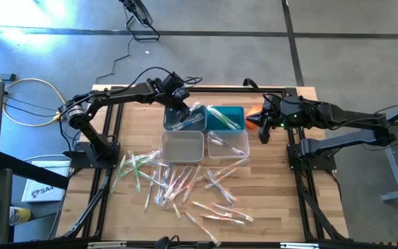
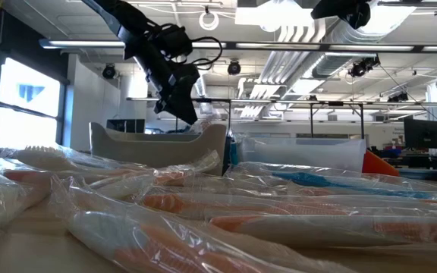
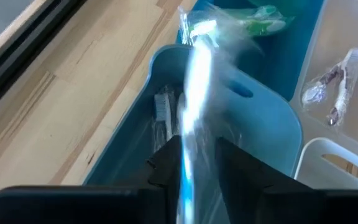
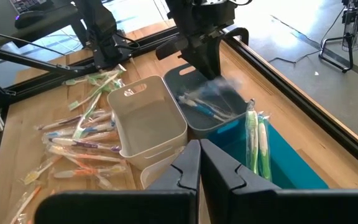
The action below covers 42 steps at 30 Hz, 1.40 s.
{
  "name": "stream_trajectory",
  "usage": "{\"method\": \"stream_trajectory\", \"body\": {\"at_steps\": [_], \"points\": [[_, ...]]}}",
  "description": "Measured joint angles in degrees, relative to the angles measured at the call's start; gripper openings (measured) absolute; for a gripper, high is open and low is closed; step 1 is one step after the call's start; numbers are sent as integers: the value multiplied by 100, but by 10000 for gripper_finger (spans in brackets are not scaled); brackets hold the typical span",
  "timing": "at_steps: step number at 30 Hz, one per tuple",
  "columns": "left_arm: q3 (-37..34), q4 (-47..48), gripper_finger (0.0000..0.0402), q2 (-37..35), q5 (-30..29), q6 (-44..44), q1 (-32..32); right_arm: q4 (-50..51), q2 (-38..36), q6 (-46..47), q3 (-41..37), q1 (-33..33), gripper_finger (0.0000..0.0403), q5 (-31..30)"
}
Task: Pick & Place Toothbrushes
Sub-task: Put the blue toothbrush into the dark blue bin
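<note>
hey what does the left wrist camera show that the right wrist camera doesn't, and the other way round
Only the left wrist view: a wrapped blue toothbrush running between the left arm's own fingers, over the grey-blue bin.
Only the right wrist view: the loose toothbrushes scattered on the table, the empty white bin, and the right gripper, shut.
Both: the grey-blue bin and the green toothbrushes in the teal bin.

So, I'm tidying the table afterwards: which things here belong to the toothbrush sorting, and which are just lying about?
Job:
- loose toothbrushes
- blue toothbrush between the left tool fingers
- four bins

Lying about:
- orange cloth by the right tool
- yellow cable off the table
</note>
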<state>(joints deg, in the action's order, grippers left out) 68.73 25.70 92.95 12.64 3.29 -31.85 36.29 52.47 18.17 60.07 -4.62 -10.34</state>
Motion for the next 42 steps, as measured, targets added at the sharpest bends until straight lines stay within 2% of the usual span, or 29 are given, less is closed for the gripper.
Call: {"method": "stream_trajectory", "body": {"at_steps": [8, 25, 29, 42], "points": [[0, -41, 144, -2, -24, 2, 1, 0, 0, 0, 0, 0, 3, 1], [0, -104, 146, -7, -35, 151, 2, 2, 0, 0, 0, 0, 4, 1], [0, -261, 124, -9, -35, 151, 2, 2, 0, -1, 0, 0, 3, 1], [-2, -392, 5, -124, 3, 126, 2, 0, 0, 0, 0, 2, 3, 1]]}}
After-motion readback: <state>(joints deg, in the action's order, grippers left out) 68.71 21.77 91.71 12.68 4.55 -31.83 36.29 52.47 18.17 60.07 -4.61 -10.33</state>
